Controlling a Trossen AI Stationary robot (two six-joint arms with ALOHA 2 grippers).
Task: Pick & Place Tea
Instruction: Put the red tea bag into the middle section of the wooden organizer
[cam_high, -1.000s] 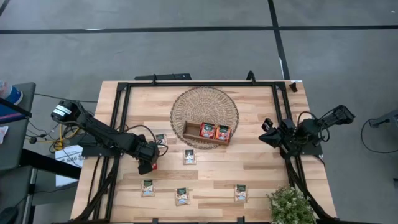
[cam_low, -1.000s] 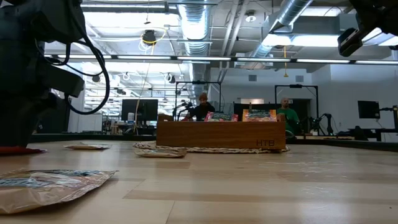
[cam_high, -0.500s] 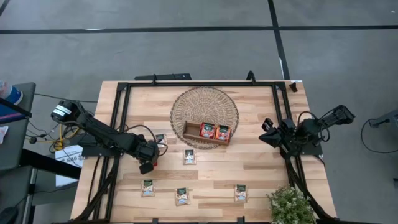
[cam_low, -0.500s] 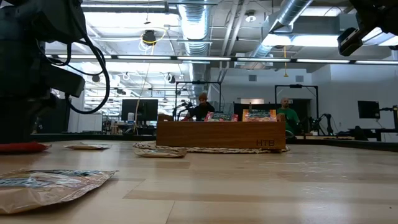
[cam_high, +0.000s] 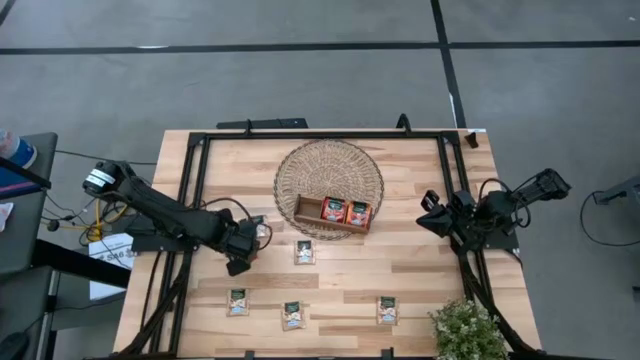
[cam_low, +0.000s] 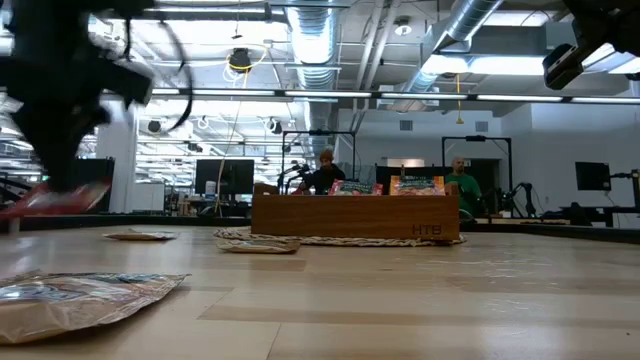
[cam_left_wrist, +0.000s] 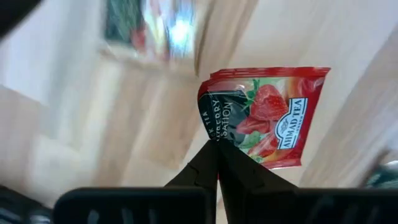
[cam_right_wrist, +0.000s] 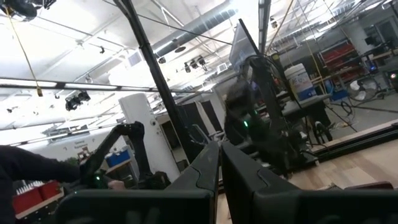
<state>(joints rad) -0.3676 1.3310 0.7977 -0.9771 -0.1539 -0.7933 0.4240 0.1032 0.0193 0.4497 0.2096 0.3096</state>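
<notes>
Pale plank table (cam_high: 410, 270) inside a black frame, grey floor around, left gripper (cam_left_wrist: 217, 144) pinched tight on a red tea sachet (cam_left_wrist: 264, 116) (lifted off the wood), right gripper (cam_right_wrist: 220, 149) closed and empty at the table's right, workshop with ceiling ducts behind.

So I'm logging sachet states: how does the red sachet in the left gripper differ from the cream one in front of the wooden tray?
The red sachet is pinched by the shut left gripper and lifted off the table; the cream sachet lies flat, untouched. The first is red with strawberries, the second pale. Both are small, flat and near-square.
</notes>
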